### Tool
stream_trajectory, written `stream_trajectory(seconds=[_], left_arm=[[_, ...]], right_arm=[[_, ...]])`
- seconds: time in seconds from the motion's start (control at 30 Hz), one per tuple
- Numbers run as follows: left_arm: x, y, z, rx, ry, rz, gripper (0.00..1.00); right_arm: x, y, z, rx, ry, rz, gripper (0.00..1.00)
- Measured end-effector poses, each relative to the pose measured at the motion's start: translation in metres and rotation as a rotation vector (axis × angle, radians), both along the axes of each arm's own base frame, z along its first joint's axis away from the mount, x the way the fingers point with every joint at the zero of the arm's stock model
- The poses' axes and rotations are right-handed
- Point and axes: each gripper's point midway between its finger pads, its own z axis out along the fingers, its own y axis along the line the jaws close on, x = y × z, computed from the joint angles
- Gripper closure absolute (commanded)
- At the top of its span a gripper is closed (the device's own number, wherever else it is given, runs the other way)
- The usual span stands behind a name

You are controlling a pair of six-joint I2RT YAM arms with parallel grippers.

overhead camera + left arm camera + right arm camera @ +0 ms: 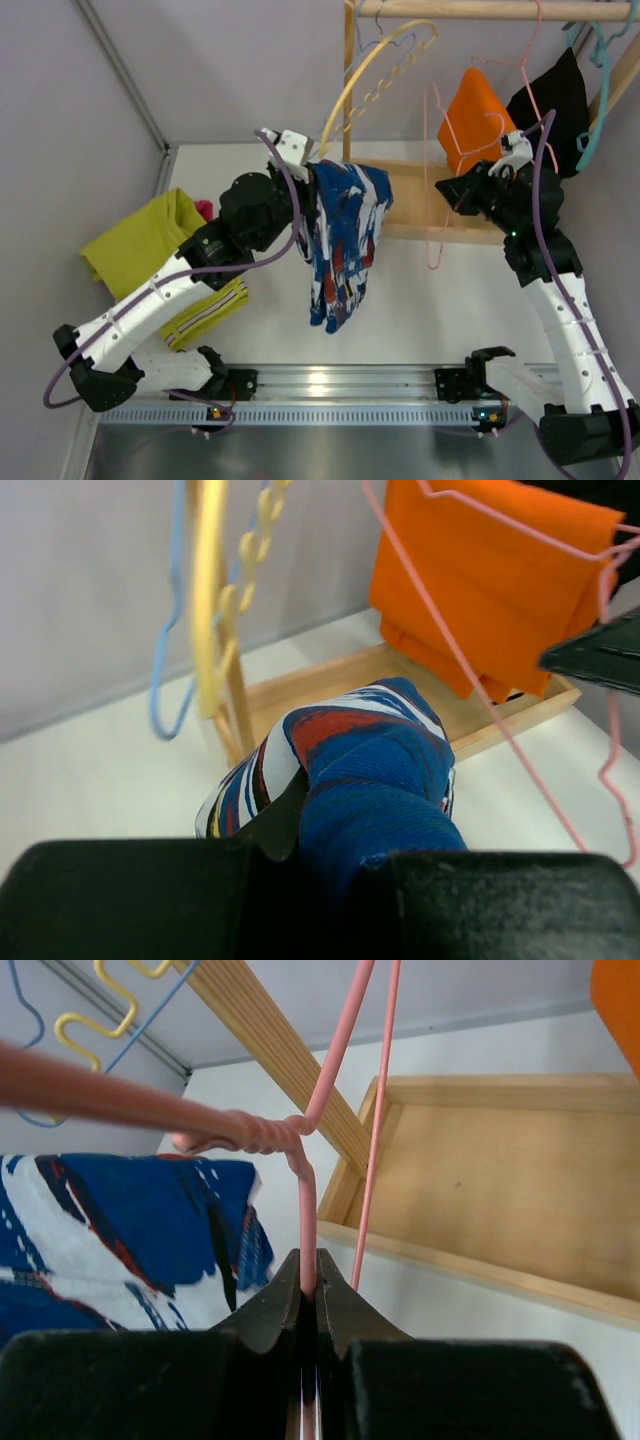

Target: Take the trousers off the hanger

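Above the table, at mid-frame, the left pincer is closed on the upper fold of the blue patterned trousers. They hang down below it, just beside the lower end of the yellow hanger. The right pincer is clamped tight on the wire of the pink hanger. The trousers rest on neither hanger.

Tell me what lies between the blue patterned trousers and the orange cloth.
The pink hanger wire, pinched by the right claw, and the wooden rack base lie between the trousers and the orange cloth, as the top view shows.
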Motion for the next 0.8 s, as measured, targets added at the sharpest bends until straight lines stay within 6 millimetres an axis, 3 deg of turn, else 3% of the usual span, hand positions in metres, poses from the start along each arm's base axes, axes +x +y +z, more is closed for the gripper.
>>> stream_trajectory(seconds=[0.2,0.53,0.8], left_arm=[[0.026,0.08,-0.009,-0.074,0.083,0.147,1.0],[0.024,0.201,0.03,-0.226,0.01,0.445,1.0],[0.026,0.281,0.037,-0.249,-0.039,0.741,1.0]], right_arm=[[-0.002,-0.003,-0.008,-0.033,0.022,-0.006,1.0],[0.005,-0.005,-0.017,-0.057,0.043,-0.014,1.0],[0.011,-0.003,-0.027,-0.059,0.074,-0.006,1.0]])
